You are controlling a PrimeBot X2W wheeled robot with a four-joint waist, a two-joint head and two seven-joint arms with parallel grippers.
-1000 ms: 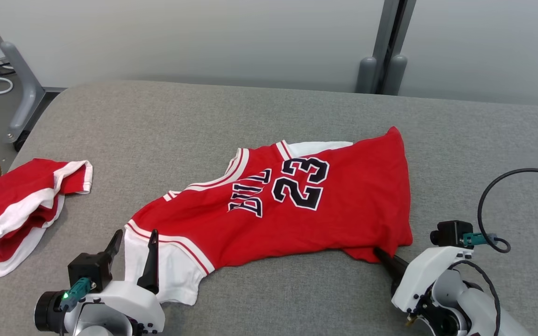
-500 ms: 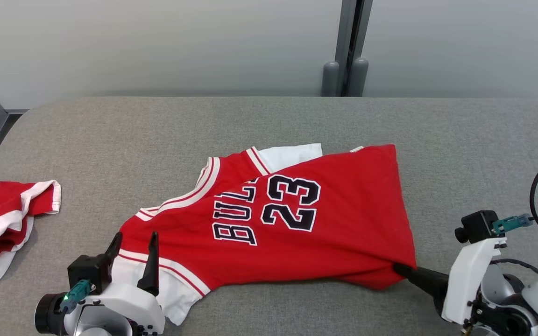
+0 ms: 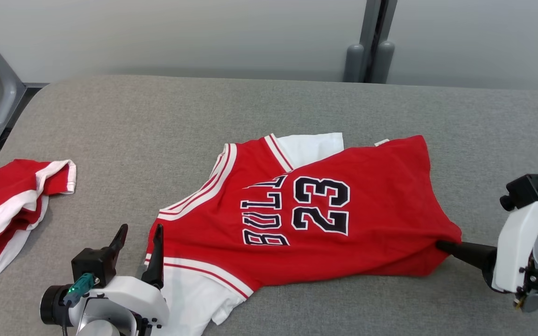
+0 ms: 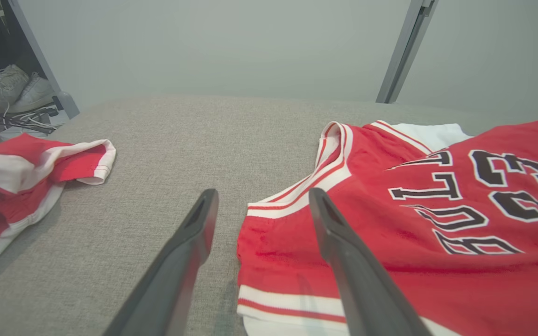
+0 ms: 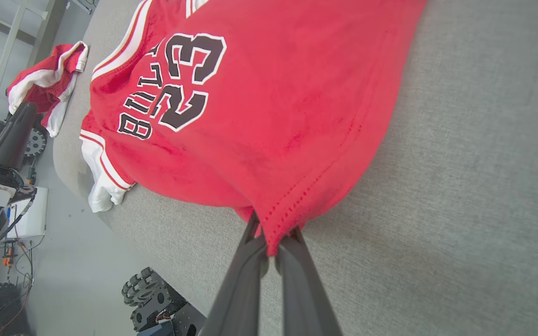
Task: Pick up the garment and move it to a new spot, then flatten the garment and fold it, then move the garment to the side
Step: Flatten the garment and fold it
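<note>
Across the middle of the grey fabric-covered bench (image 3: 157,121) lies the red basketball jersey (image 3: 325,210), printed with a black "23". It is partly spread and rumpled, and one white sleeve reaches the near edge. The jersey's near right corner is pinched between the closed jaws of the right gripper (image 3: 442,245), low over the bench. At the jersey's left edge sits the left gripper (image 3: 141,231), jaws wide and gripping nothing. Near the bench's left edge lies a crumpled red-and-white garment (image 3: 12,205), well apart.
</note>
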